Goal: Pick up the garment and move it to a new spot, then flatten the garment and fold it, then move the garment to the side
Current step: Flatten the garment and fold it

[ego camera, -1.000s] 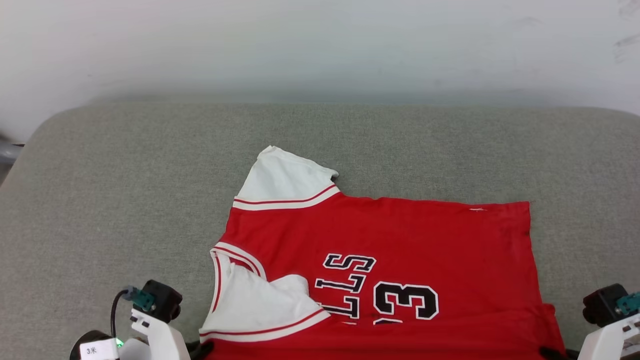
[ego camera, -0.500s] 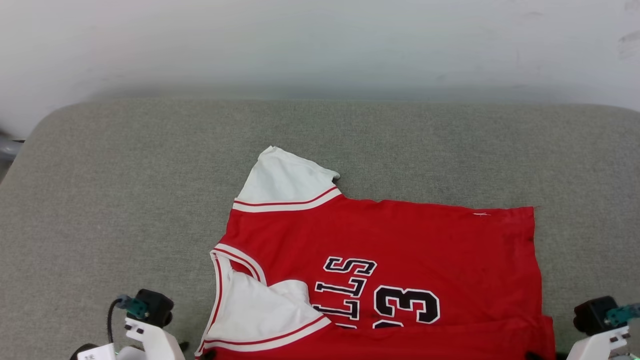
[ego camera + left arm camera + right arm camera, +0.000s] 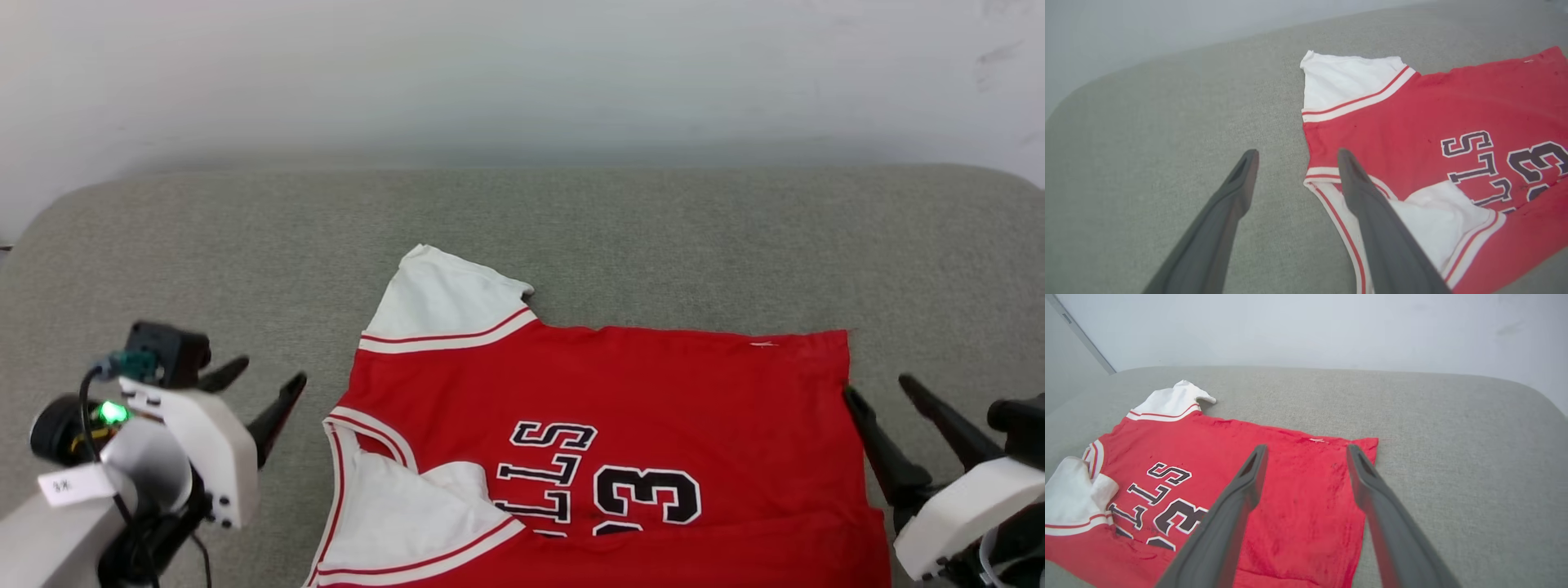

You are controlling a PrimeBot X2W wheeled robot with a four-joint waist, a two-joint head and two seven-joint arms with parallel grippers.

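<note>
On the broad grey cushion [image 3: 571,220], a coarse woven pad with rounded corners under a pale wall [image 3: 522,73], the garment [image 3: 653,392] lies sideways before us. Its collar [image 3: 371,420] points to our left and its hem [image 3: 841,359] to our right. It is thin, soft red cloth, mostly flat, with the near long edge turned over onto the chest. From that we judge the folding step is in hand, with one lengthwise fold laid.

Our left gripper [image 3: 272,369] hangs just beside the collar, its tapered dark fingers [image 3: 282,404] spread and holding nothing. Our right gripper [image 3: 876,385] sits just beside the hem, likewise spread and empty.

Next, we think, the far long edge needs bringing toward us. That calls for one pinch near the far sleeve [image 3: 445,298] and one at the hem's far corner, both low enough to catch limp cloth without dragging the layer beneath.

The far sleeve is white and fanned flat, edged in striped trim [image 3: 449,333]. The near sleeve [image 3: 408,506] lies doubled over the chest. The fold partly covers the black, white-outlined lettering [image 3: 555,474] and number [image 3: 649,494].
</note>
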